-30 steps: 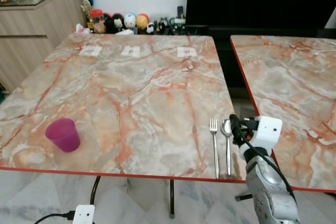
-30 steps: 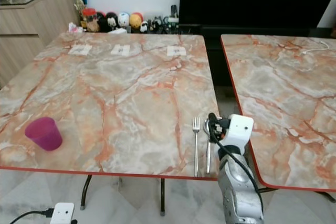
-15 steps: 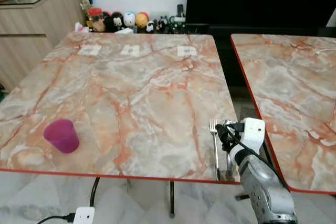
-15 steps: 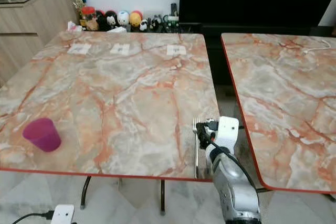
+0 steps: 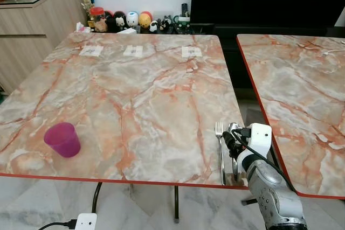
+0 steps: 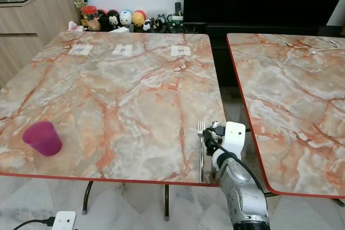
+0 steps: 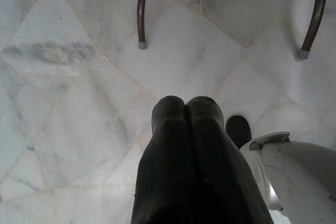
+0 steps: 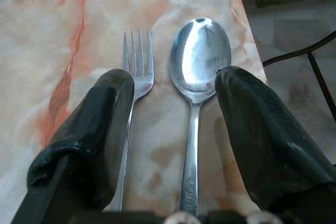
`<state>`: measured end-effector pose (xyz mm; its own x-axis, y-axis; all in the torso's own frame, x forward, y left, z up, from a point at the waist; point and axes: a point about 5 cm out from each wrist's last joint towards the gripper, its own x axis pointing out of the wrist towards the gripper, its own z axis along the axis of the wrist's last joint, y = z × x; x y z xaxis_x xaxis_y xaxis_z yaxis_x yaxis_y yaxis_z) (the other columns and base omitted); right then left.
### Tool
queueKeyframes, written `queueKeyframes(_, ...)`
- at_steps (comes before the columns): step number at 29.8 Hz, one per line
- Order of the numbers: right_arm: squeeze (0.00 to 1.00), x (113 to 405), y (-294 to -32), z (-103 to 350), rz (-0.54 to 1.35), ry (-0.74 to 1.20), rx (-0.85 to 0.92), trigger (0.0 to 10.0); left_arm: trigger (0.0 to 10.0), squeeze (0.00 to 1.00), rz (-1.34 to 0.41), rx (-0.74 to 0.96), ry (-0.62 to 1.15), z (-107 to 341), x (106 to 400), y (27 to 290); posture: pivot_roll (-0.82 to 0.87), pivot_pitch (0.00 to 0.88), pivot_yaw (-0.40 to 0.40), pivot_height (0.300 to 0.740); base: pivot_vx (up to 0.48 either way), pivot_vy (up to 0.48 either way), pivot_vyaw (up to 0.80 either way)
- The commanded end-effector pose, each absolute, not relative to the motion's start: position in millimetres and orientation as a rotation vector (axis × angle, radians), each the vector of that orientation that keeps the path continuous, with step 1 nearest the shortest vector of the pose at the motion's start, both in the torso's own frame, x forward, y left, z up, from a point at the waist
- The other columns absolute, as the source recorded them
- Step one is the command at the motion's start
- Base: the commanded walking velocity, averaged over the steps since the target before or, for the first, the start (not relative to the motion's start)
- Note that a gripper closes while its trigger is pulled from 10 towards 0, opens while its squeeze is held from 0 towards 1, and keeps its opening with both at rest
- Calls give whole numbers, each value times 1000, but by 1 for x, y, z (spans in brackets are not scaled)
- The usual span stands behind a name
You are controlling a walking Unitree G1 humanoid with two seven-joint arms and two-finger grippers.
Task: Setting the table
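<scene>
Right hand [image 8: 173,129] hovers spread over the spoon [image 8: 197,77] beside the fork [image 8: 135,72] at the tabletop's [image 5: 135,95] near right corner; next, likely close on the spoon.

The table [image 5: 135,90] is orange-veined marble with a red edge; the cup [image 5: 62,139] magenta; fork [image 8: 135,80] and spoon [image 8: 198,61] silver.

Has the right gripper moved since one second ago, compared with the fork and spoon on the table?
Yes. The right gripper has shifted toward the robot's left, over the cutlery: its open fingers now straddle the spoon, one finger lying over the fork.
</scene>
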<state>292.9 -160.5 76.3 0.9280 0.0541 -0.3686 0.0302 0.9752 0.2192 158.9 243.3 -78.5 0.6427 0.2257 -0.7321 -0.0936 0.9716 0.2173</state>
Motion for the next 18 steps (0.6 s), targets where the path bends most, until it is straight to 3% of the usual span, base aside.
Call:
queueKeyframes(1,0,293,-161,73,14,412,229,10000,10000,0,182,169,886,-81,153,246,-5,7,-2,740,0,0,0)
queueKeyframes(18,0,291,-164,63,-9,454,238,10000,10000,0,182,170,896,-82,151,246,-1,6,-2,740,0,0,0)
